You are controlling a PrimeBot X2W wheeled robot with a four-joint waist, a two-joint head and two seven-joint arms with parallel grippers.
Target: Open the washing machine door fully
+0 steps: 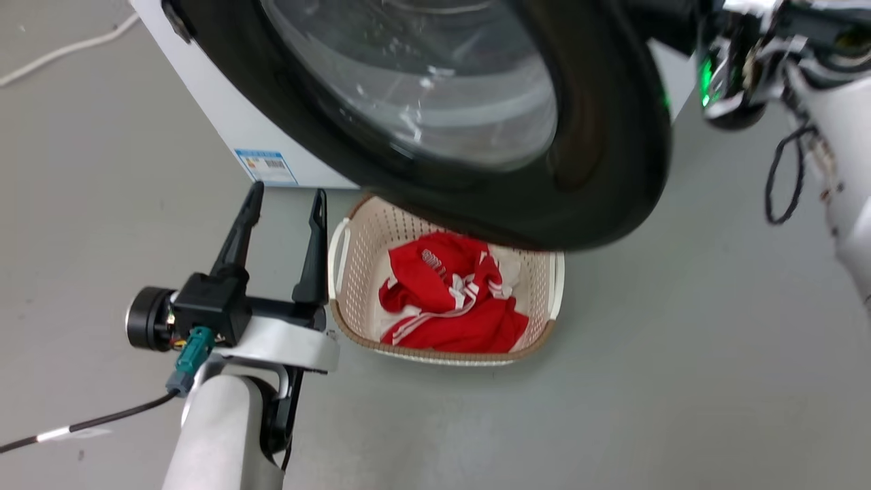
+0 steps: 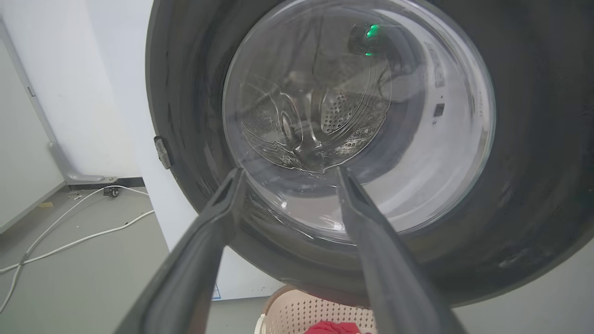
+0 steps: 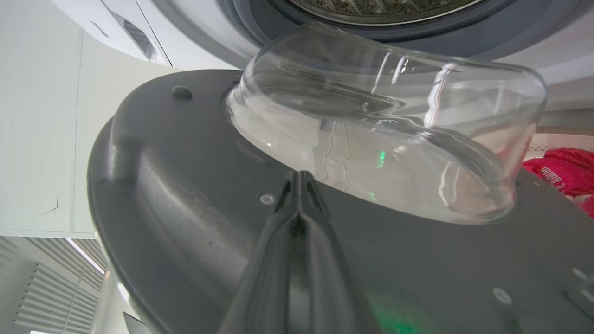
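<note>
While the washing machine door [image 1: 612, 136] stands swung out from the washing machine [image 1: 224, 116], it overhangs a basket [image 1: 354, 272] of red clothing [image 1: 449, 299] on the grey floor [image 1: 680, 340]. A white cable [image 1: 61, 52] lies along the floor's far-left edge. Your left gripper [image 1: 288, 192] is spread and empty before the door. Your right gripper [image 3: 301, 178] has its fingers together, seemingly touching the door's inner face.

Tally around 1 washing machine [image 1: 235, 116]
1 washing machine door [image 1: 612, 156], 1 basket [image 1: 360, 265], 1 red garment [image 1: 449, 306], 1 left gripper [image 1: 288, 190], 1 right gripper [image 3: 301, 175].
</note>
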